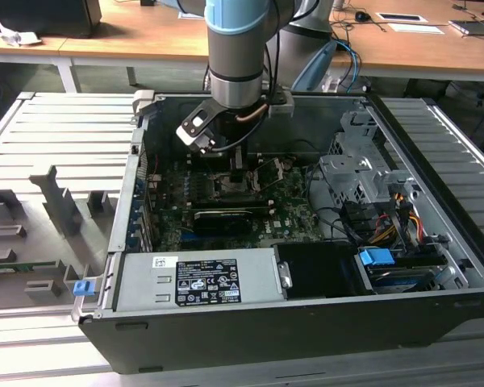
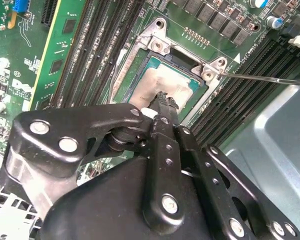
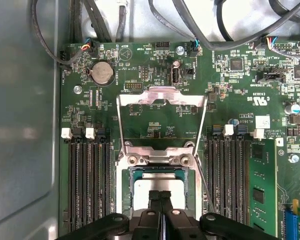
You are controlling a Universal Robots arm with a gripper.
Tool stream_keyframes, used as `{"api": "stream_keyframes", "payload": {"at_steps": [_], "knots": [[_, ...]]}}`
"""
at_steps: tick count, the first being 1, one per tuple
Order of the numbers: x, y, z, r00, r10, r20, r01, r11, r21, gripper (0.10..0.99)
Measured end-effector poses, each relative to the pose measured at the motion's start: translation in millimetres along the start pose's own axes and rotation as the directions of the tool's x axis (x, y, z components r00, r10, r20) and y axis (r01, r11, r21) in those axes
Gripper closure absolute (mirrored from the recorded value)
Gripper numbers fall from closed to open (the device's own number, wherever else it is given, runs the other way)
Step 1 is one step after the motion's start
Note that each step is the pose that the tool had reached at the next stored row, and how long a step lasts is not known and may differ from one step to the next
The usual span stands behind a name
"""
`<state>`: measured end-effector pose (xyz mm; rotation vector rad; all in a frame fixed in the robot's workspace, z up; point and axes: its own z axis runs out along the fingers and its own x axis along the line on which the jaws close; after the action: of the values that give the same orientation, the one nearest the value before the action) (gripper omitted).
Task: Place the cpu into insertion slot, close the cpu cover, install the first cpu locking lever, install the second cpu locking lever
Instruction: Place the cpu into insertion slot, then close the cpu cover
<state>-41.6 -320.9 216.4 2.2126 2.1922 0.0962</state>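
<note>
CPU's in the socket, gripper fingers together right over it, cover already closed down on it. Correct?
Not the cover. The first wrist view shows the cpu cover open, lying back away from the insertion slot. The rest holds: the cpu lies in the slot, with the gripper shut right over it.

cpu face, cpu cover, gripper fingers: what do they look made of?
cpu: metal face, dull silver-beige, matte, soft sheen. cpu cover: thin bright silvery sheet metal, probably steel; hard glints along its edges. Gripper fingers: matte black, likely coated metal, though hard plastic can't be ruled out; silvery pins at the joints.
</note>
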Motion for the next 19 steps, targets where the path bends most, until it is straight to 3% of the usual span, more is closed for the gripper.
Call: {"api": "stream_keyframes", "payload": {"at_steps": [4,7,19], "knots": [[0.1,0.2,-3.0,1.0,0.0,-0.0001,0.0,1.0,0.0,0.98],[-0.8,8.1,-2.6,1.0,0.0,0.0,0.0,1.0,0.002,0.98],[-0.6,8.9,-14.1,1.0,0.0,0.0,0.0,1.0,0.002,0.98]]}}
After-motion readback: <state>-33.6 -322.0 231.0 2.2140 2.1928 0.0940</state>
